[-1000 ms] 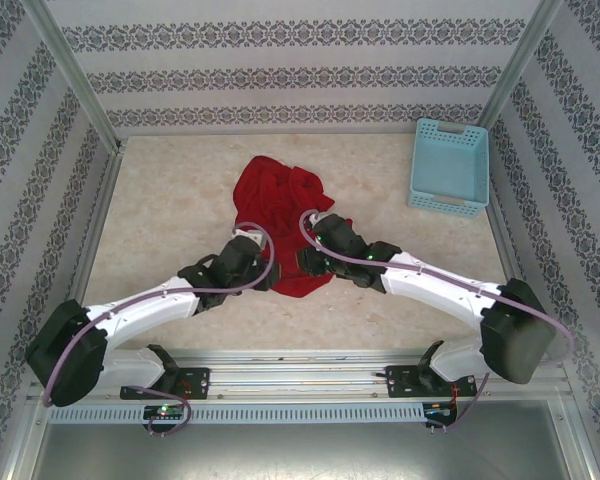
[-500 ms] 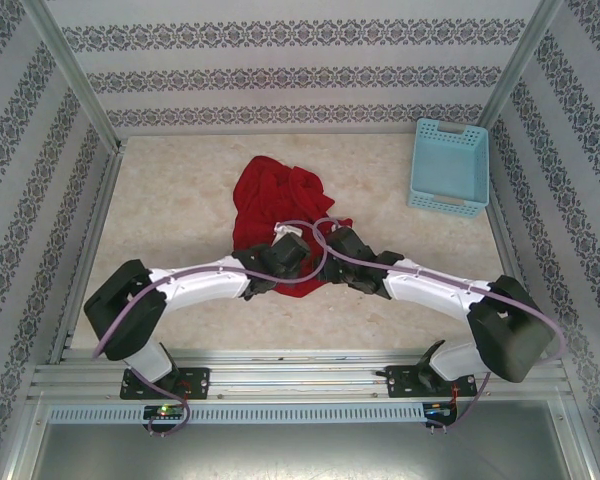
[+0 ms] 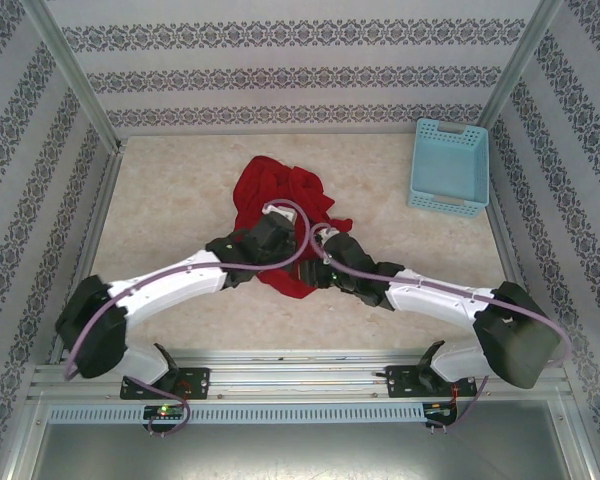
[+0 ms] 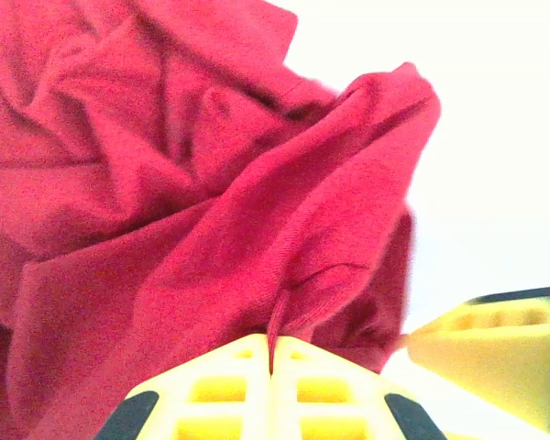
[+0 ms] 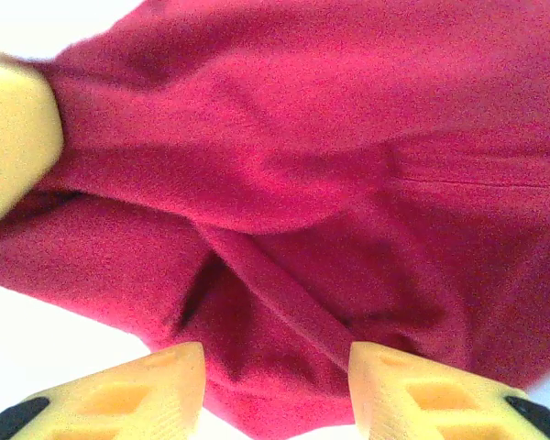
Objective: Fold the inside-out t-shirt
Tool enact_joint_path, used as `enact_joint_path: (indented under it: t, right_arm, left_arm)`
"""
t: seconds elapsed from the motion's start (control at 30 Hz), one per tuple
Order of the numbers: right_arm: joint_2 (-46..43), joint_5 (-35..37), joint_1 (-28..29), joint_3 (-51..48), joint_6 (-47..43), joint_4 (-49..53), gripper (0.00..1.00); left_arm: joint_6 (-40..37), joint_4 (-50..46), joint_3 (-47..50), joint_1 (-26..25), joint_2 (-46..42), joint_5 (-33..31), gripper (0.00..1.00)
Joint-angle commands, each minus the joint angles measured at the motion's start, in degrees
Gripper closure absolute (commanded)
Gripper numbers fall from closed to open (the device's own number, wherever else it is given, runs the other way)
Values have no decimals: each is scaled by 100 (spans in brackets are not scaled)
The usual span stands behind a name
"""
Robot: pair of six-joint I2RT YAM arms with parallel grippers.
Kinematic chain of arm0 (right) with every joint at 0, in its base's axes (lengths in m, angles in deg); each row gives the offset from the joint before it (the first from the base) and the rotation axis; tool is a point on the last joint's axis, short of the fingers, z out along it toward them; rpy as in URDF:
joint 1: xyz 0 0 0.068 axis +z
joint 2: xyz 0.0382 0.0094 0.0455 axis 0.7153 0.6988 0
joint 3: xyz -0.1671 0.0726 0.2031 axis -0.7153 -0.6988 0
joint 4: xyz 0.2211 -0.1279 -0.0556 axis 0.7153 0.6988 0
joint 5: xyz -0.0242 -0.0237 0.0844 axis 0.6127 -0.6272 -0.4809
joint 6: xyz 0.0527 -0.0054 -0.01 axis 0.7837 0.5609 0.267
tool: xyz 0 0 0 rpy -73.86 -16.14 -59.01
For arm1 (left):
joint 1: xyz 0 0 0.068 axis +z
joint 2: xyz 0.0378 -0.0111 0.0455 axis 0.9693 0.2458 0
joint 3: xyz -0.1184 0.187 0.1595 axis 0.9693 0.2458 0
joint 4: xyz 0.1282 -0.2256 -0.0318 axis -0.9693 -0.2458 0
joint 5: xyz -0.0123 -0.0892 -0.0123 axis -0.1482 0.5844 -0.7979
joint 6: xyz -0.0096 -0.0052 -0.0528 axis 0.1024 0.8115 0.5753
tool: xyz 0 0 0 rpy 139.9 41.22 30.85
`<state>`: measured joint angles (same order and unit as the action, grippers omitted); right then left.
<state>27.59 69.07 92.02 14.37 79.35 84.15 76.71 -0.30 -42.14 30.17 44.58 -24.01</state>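
Inside-out t-shirt [image 3: 280, 190]: plain red soft cloth garment, crumpled in a loose heap near the middle of the table, its near edge lying under the two grippers.
Arms: two white and black jointed arms rise from the near rail and reach inward, meeting over the near half of the heap.
Left gripper [image 3: 280, 233]: black wrist with yellow fingers, raised over the near left part of the cloth. In its own wrist view the left gripper [image 4: 270, 353] has its fingers pressed together, pinching a thin raised fold of red cloth between them.
Right gripper [image 3: 323, 245]: just beside the left one, on the near right part of the heap. In its wrist view the right gripper [image 5: 275, 362] has its yellow fingers spread apart, straddling a thick diagonal fold; whether they press the cloth cannot be told.
Table [image 3: 160, 200]: pale, speckled, stone-look surface.
Basket [image 3: 448, 207]: light blue plastic, rectangular with slotted walls, at the far right corner, well apart from the t-shirt.
Walls [image 3: 280, 75]: white panels with grey floral stripes, enclosing three sides.
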Motion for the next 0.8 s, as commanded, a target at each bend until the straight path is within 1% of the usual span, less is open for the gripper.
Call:
enact_joint_path:
  t: [0.0,0.07,0.17,0.3,0.4,0.47,0.53,0.6,0.67,0.77]
  right_arm:
    - [272,-217,46,-57,-396,-972,51]
    - [514,-52,46,46,-600,-1112,47]
    - [869,68,50,150,-793,-1316,43]
    - [1224,349,50,307,-895,-1318,44]
    - [1354,775,50,416,-948,-1216,45]
    - [1408,861,43,485,-1033,-1163,51]
    - [1446,761,49,565,-1083,-1112,63]
    - [1391,558,76,586,-1113,-1062,85]
    - [1172,389,98,506,-1057,-954,99]
    - [700,-40,128,238,-987,-844,100]
  left_arm:
    - [343,337,283,146,-298,502,100]
    - [431,347,384,211,-326,595,100]
    - [551,501,572,295,-440,774,100]
    - [625,571,706,355,-579,882,100]
    - [674,609,788,435,-654,983,100]
    - [700,644,849,487,-679,1049,100]
    - [747,704,903,563,-698,1114,100]
    - [747,704,911,665,-684,1134,100]
    - [689,571,839,820,-624,1104,100]
    - [555,341,688,1175,-487,968,100]
